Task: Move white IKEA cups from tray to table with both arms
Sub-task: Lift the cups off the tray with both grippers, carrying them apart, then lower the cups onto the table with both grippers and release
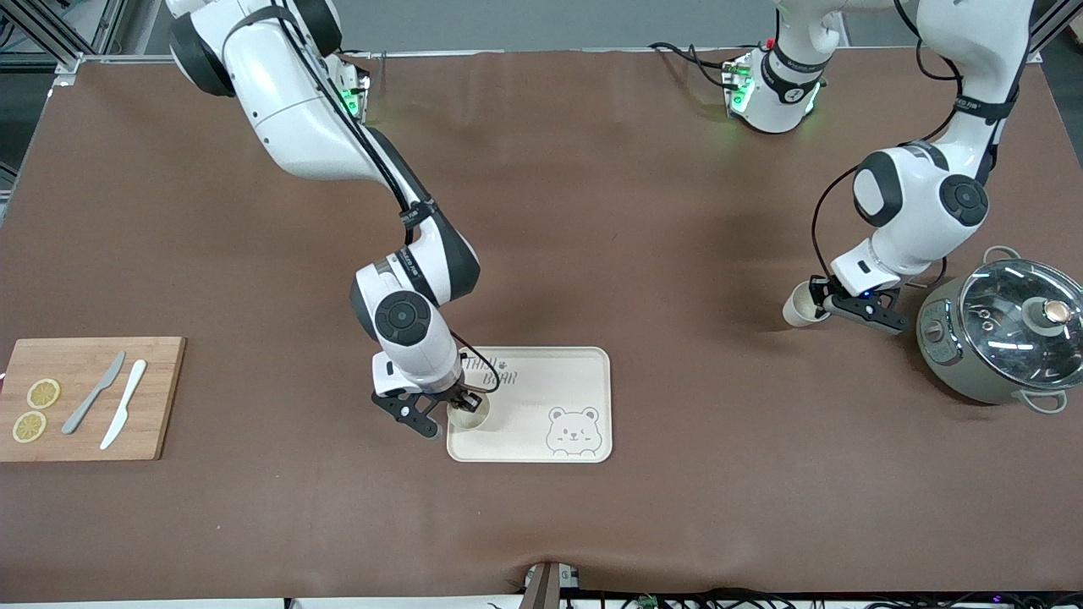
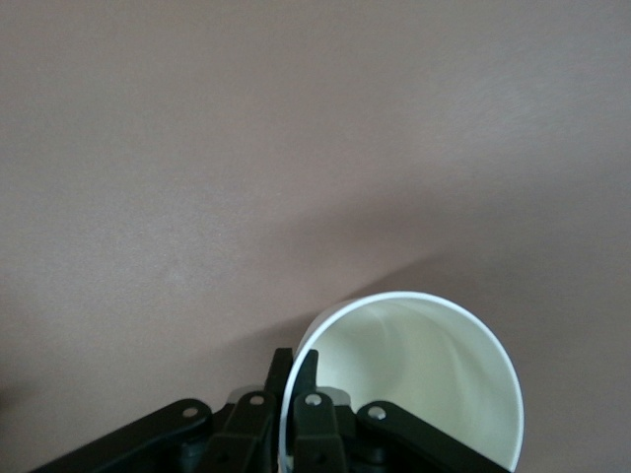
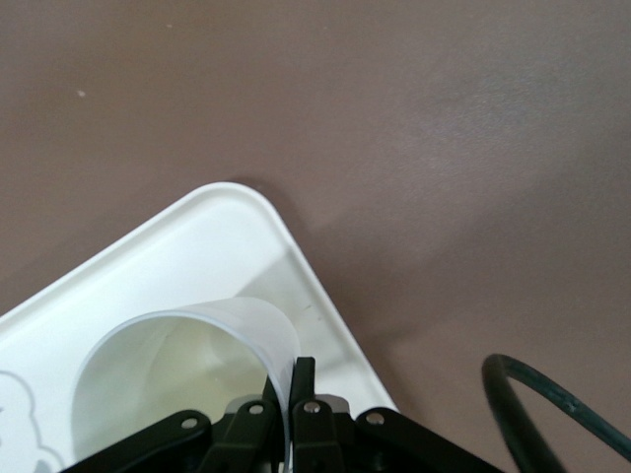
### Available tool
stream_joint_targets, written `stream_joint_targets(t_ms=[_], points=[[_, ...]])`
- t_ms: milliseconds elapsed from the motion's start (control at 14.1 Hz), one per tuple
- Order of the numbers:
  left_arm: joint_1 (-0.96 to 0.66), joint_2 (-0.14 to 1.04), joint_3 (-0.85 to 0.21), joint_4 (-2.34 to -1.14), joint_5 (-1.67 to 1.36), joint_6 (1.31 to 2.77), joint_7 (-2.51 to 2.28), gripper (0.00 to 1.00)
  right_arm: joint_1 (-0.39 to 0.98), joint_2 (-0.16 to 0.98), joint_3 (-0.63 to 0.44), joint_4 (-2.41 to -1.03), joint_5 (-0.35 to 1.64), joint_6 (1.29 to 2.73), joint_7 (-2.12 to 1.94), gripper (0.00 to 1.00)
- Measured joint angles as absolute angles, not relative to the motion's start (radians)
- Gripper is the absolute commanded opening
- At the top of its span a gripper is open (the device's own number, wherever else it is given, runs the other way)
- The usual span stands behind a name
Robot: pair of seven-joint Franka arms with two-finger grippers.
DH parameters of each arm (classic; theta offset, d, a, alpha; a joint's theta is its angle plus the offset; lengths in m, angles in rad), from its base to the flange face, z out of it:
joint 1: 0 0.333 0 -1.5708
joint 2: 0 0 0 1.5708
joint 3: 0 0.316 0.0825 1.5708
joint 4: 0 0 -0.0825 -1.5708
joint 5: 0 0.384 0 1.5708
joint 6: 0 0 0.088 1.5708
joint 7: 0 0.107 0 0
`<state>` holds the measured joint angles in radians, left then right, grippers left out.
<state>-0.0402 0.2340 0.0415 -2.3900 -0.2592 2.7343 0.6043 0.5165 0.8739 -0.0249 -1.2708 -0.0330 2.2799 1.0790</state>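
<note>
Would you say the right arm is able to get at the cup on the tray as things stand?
Yes, apparently: the right gripper is already shut on the cup wall at the tray corner, nothing blocking it.

At the right arm's end of the table we see a wooden cutting board (image 1: 89,397) carrying two lemon slices (image 1: 43,393), a grey knife (image 1: 93,392) and a white knife (image 1: 123,415) side by side. At the left arm's end we see a grey-green pot (image 1: 998,342) under a glass lid (image 1: 1025,315).
</note>
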Motion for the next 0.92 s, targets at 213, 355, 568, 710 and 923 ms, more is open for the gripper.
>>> stream_joint_targets(t_ms=[213, 355, 568, 710, 923], points=[[-0.039, 0.285, 0.041, -2.388, -0.337, 2.785, 0.664, 0.00, 0.534, 0.854, -0.023, -1.253, -0.033, 2.251, 1.090, 0.00], [-0.038, 0.286, 0.038, -2.387, -0.378, 2.787, 0.691, 0.00, 0.534, 0.814, -0.027, -1.240, -0.033, 2.193, 1.089, 0.00], [-0.039, 0.291, 0.029, -2.378, -0.399, 2.789, 0.702, 1.00, 0.508, 0.695, -0.037, -1.236, -0.034, 2.055, 1.036, 0.00], [-0.039, 0.298, 0.024, -2.371, -0.399, 2.789, 0.702, 1.00, 0.464, 0.608, -0.038, -1.235, -0.032, 1.937, 0.951, 0.00], [-0.038, 0.304, 0.024, -2.362, -0.400, 2.791, 0.702, 1.00, 0.361, 0.496, -0.040, -1.236, 0.019, 1.758, 0.754, 0.00]])
